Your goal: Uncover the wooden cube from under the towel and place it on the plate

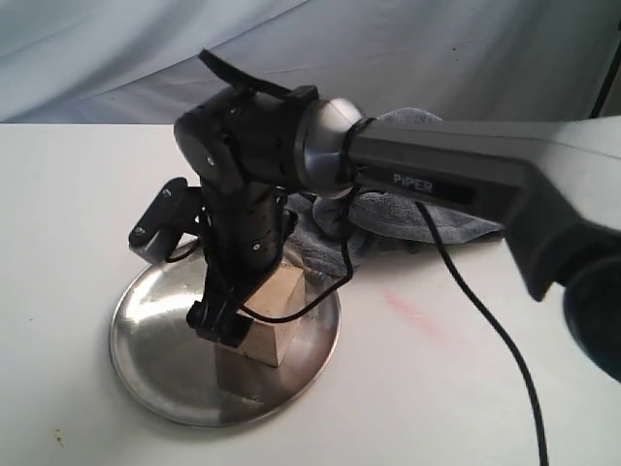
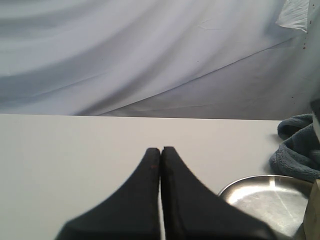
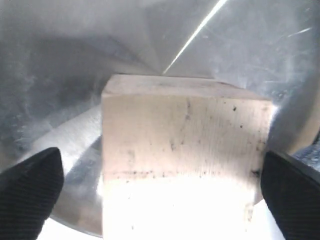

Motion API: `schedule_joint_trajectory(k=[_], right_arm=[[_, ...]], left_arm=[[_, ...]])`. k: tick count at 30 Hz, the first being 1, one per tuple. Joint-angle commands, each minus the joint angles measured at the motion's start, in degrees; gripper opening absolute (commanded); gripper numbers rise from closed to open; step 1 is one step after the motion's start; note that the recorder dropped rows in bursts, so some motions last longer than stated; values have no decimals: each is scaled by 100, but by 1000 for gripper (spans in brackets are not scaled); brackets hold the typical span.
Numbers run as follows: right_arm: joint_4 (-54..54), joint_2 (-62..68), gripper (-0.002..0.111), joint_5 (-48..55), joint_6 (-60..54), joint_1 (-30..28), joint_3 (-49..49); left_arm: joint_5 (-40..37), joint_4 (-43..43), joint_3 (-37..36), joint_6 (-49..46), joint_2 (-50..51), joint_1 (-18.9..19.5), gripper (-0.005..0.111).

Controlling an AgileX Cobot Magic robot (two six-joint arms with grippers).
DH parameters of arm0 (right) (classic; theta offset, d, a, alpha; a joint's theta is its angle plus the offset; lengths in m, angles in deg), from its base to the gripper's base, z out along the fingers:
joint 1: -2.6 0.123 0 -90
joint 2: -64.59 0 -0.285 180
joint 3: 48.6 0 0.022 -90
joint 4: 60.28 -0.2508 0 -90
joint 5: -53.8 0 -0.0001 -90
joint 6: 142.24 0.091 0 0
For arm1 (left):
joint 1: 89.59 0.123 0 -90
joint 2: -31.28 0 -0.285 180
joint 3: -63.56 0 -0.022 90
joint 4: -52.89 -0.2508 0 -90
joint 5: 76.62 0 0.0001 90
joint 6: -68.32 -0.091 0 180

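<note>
One wooden cube point(image 1: 279, 313) sits flat on the steel plate point(image 1: 155, 383), apart from the grey towel point(image 1: 417, 209) heaped behind on the counter point(image 1: 58, 243); the right claw point(image 3: 161, 192) straddles it with jaws spread wide, gripping nothing, and the left claw point(image 2: 160, 152) is closed and empty. Solid, rigid and probably light, the block should tolerate a firm pinch, best across two opposite flat side faces near mid-height, though it may skate on the polished metal if nudged.

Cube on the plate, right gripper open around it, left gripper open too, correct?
Not quite: the left gripper is shut tight, as the left wrist view shows. The wooden cube does sit on the plate, right gripper open around it.
</note>
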Motion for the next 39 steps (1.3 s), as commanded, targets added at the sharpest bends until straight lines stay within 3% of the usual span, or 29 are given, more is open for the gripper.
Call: schedule_joint_trajectory(k=[1, 10, 12, 17, 19, 26, 39], right_arm=[[95, -595, 98, -32, 7, 78, 36], [194, -1735, 93, 444, 102, 78, 36], [173, -1955, 79, 444, 102, 78, 36], [89, -2700, 13, 444, 177, 78, -324], [89, -2979, 0, 444, 194, 78, -465], [695, -4320, 0, 444, 723, 78, -1504], [1186, -8628, 0, 444, 2042, 78, -4022]], left_arm=[[13, -4, -25, 17, -9, -5, 1], [13, -4, -25, 17, -9, -5, 1], [13, -4, -25, 3, -9, -5, 1], [13, -4, -25, 3, -9, -5, 1], [13, -4, -25, 3, -9, -5, 1], [13, -4, -25, 14, -9, -5, 1], [13, -4, -25, 4, -9, -5, 1]])
